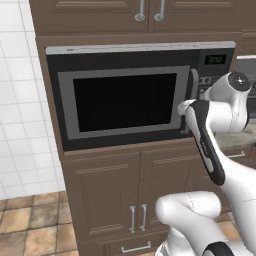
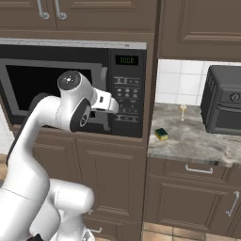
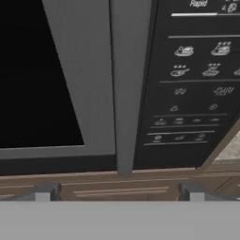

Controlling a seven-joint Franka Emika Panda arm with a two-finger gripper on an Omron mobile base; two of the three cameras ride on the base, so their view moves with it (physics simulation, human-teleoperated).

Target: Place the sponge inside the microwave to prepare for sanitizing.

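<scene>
The black microwave (image 1: 125, 100) is built into brown cabinetry, and its grey-framed door is closed. Its grey bar handle (image 3: 129, 93) runs upright between the dark window and the keypad (image 3: 197, 89). My gripper (image 3: 119, 193) is open and empty, close in front of the door's lower right corner. One fingertip (image 3: 43, 192) lies on each side of the handle's line, below the handle's foot. The sponge (image 2: 161, 134), yellow with a dark top, lies on the stone counter (image 2: 197, 141) just right of the microwave, well apart from my hand.
A dark slatted toaster oven (image 2: 225, 101) stands at the counter's far right, and a small pale object (image 2: 183, 109) sits near the tiled wall. Cabinet doors (image 1: 105, 195) are below the microwave. My own arm (image 1: 207, 145) crosses in front of the keypad side.
</scene>
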